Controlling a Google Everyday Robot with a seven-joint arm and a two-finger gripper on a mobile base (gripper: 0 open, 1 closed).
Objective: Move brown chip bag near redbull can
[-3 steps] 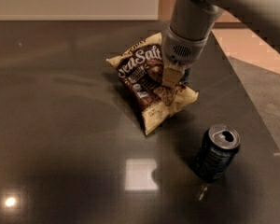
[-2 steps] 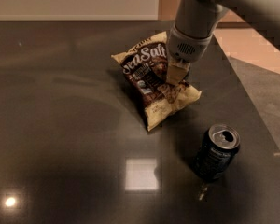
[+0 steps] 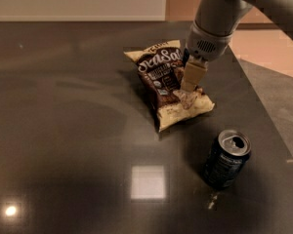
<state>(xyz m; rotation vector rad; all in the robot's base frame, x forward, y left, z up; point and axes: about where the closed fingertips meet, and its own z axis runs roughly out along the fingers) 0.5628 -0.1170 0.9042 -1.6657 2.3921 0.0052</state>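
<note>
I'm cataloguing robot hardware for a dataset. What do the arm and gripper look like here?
The arm is a thick, rounded, light grey tube. Its wrist collar carries a small dotted grille. The gripper, down at the brown chip bag's right side, is tan and tapered. No cables show.

brown chip bag by open hand; redbull can upright, near.

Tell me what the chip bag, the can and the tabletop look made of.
The brown chip bag: thin plastic or foil film, by its crinkles and sheen. The redbull can: metal, likely aluminium, silver pull-tab top. The table: dark, polished, stone-like or laminate, mirroring lights. The gripper sits on the bag's lower right.
</note>
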